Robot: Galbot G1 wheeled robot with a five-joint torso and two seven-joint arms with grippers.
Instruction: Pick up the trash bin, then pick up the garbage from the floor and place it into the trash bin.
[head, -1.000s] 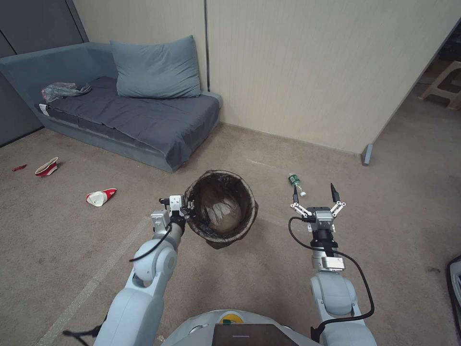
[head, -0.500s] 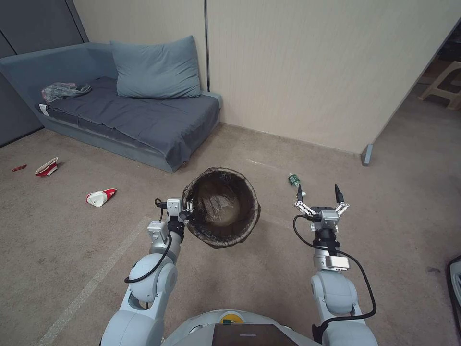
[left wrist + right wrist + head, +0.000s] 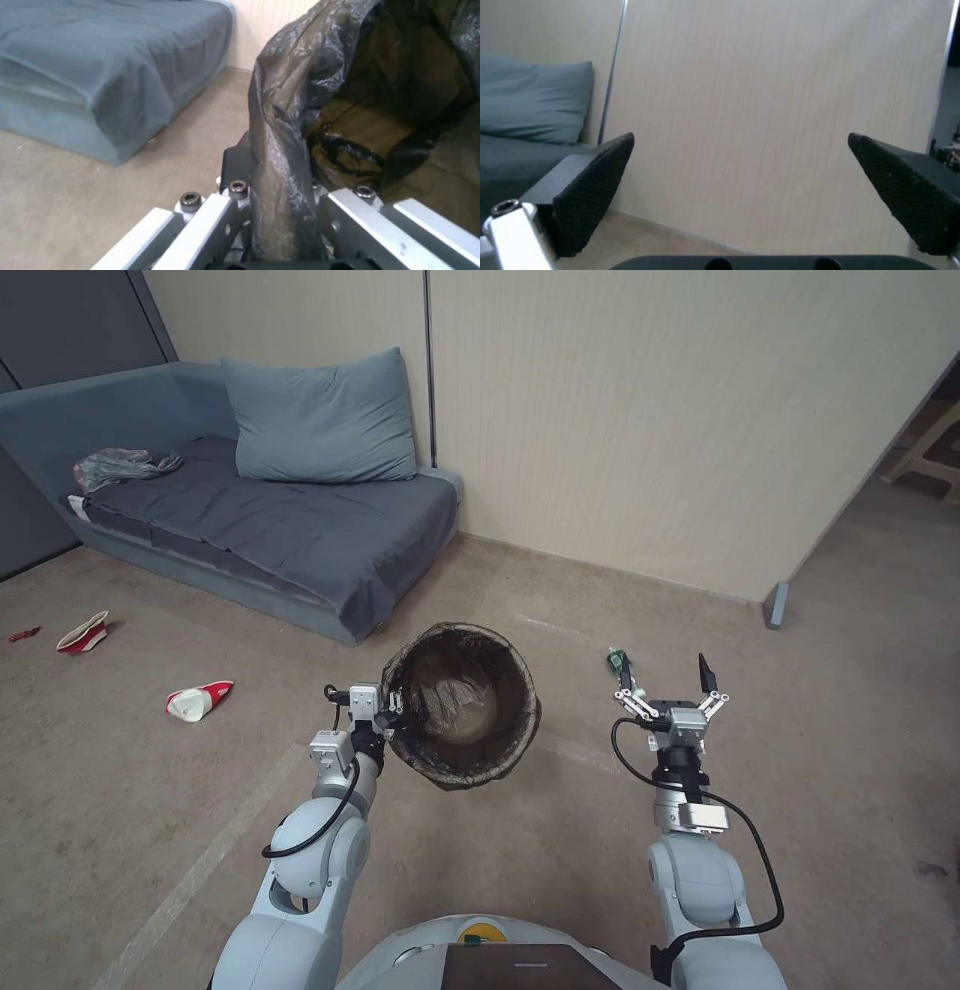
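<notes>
- Trash bin [image 3: 462, 706]: dark-bag-lined, held above the floor [image 3: 150, 790] in front of the sofa [image 3: 250, 510], tilted with its mouth toward the camera.
- Left end effector [image 3: 392, 716]: clenched on the trash bin's bagged rim [image 3: 280, 180].
- Right end effector [image 3: 666, 672]: released, fingers [image 3: 592, 187] spread wide, raised near the green bottle [image 3: 617, 659].
- Red-and-white cups [image 3: 197, 700] [image 3: 82, 634]: on the floor, far left.

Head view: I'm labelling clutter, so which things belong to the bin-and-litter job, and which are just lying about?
Job:
trash bin, rim held by left gripper
green bottle, by open right gripper
two crushed cups
red scrap

Lying about:
sofa
pillow
crumpled cloth
</notes>
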